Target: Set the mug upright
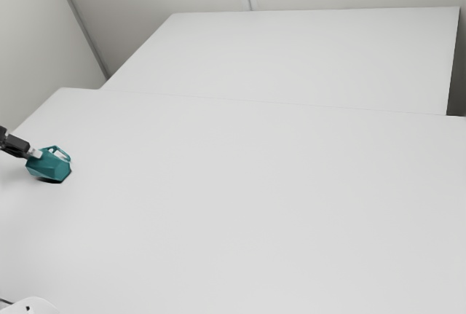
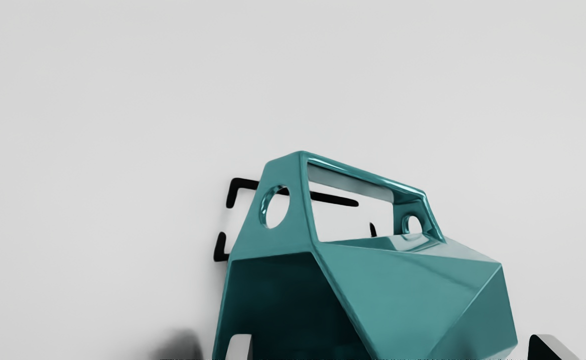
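Observation:
The black gripper (image 1: 35, 154) is at the exterior view's left edge, its pale fingertips at the upper side of the teal mug (image 1: 48, 167). This faceted mug lies tipped over, its handle uppermost. In the wrist view, the gripper (image 2: 390, 347) has its fingers wide apart, with the mug (image 2: 398, 285) between them. One fingertip (image 2: 239, 347) overlaps the mug's dark mouth; the other stands just past the opposite end, a narrow gap separating it from the mug. Whether the first finger touches the mug cannot be told. The lower part of the mug is cut off there.
A large white table (image 1: 255, 197) extends toward the exterior view's right, with another white surface (image 1: 291, 55) behind it. A rounded white object (image 1: 35, 306) shows at the bottom left corner of the exterior view. Pale walls stand behind.

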Robot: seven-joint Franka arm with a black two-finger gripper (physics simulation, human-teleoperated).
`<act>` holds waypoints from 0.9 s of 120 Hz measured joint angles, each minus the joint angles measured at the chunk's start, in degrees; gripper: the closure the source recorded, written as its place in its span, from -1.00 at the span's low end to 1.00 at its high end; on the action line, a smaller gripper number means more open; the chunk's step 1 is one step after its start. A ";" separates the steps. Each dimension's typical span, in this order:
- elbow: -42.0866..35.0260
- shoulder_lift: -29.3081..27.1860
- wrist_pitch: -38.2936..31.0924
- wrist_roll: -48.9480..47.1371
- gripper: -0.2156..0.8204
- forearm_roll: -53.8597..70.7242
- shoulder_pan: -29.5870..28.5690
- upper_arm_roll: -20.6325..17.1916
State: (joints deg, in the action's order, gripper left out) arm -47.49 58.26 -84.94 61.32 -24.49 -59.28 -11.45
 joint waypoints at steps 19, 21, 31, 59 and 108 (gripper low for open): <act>-0.41 0.35 1.34 0.03 -0.58 -0.02 -0.30 -0.31; -0.44 0.40 1.44 0.03 -0.58 -0.02 -0.30 -0.31; -0.64 0.48 1.92 -0.01 -0.53 -0.03 -0.35 -0.62; -0.80 1.04 3.21 -0.23 -0.15 -0.08 -0.75 -1.50; -0.75 0.91 6.56 -0.76 0.26 -0.53 -1.90 -3.38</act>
State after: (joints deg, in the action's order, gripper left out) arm -48.23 59.17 -78.38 60.56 -25.02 -61.18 -14.82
